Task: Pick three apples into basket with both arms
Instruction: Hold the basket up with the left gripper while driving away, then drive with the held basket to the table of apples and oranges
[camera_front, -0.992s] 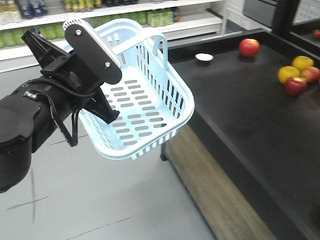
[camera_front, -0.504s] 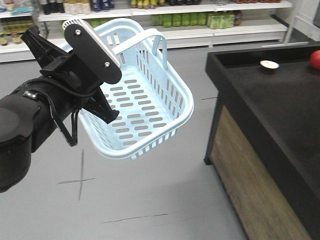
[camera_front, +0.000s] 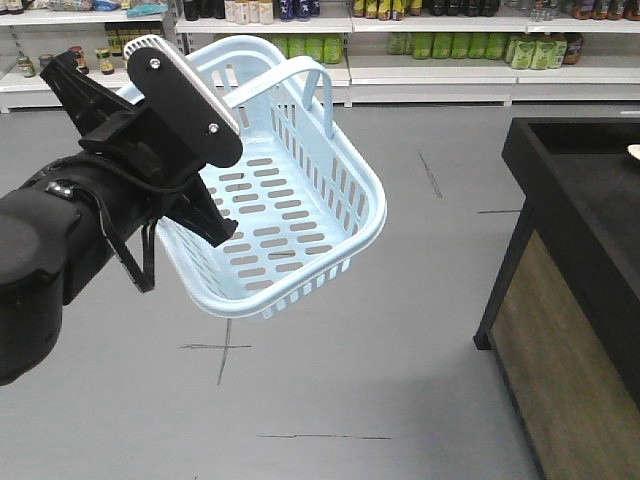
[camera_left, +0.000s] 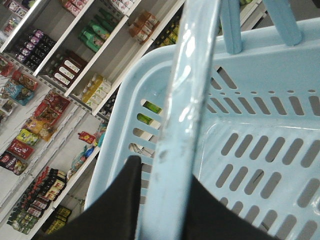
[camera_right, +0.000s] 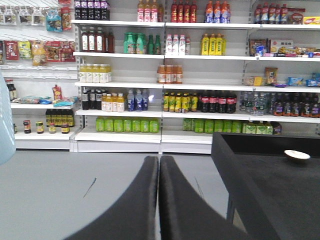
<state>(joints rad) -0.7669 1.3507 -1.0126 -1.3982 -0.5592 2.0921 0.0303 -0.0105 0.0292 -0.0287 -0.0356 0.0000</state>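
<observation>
Bright, even overhead shop light leaves the grey floor (camera_front: 400, 330) almost shadowless. Glare streaks the pale blue plastic basket handle (camera_left: 187, 100), blurred up close; the far white shelves (camera_right: 120, 136) look sharp.

Open floor (camera_front: 400, 330), counter (camera_front: 590, 200) on the right
The way lies free up to the shelves (camera_front: 450, 50); counter blocks the right, basket (camera_front: 290, 230) hangs at left.

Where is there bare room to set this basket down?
The black counter top at right is bare up to the small white dish near its far edge. The grey floor between counter and shelves is open. The shelves are packed with bottles. The basket itself is empty.
</observation>
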